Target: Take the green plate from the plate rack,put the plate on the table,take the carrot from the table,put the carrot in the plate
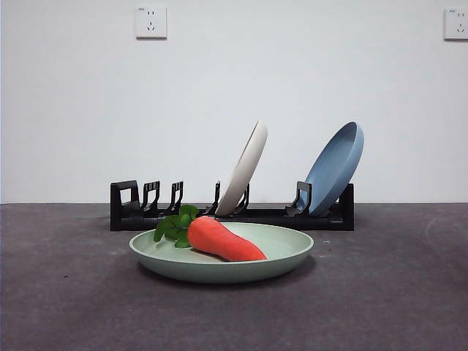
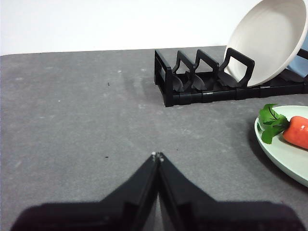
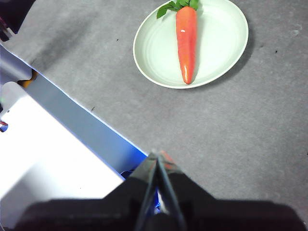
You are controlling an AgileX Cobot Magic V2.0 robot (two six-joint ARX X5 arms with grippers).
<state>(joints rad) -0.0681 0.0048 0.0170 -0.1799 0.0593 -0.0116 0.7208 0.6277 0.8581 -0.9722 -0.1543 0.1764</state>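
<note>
Front view: the matte mint green plate (image 1: 221, 263), shallow and round, sits on the mottled grey bench (image 1: 66, 292) just before the black pronged plate rack (image 1: 232, 207). The glossy orange carrot (image 1: 223, 240) lies in it (leaves to the left).

Left wrist view: the left hand (image 2: 157, 155) is closed, empty, well left of the plate.

Right wrist view: the right hand (image 3: 158, 156) is closed and empty too, apart from the plate.

the table (image 1: 409, 292) has a dark grey, matt, faintly mottled surface. the green plate (image 1: 289, 252) looks smooth and matt. the carrot (image 1: 223, 241) is glossy, plastic-looking, with highlights. the plate rack (image 1: 131, 208) appears black plastic with a slight sheen.
</note>
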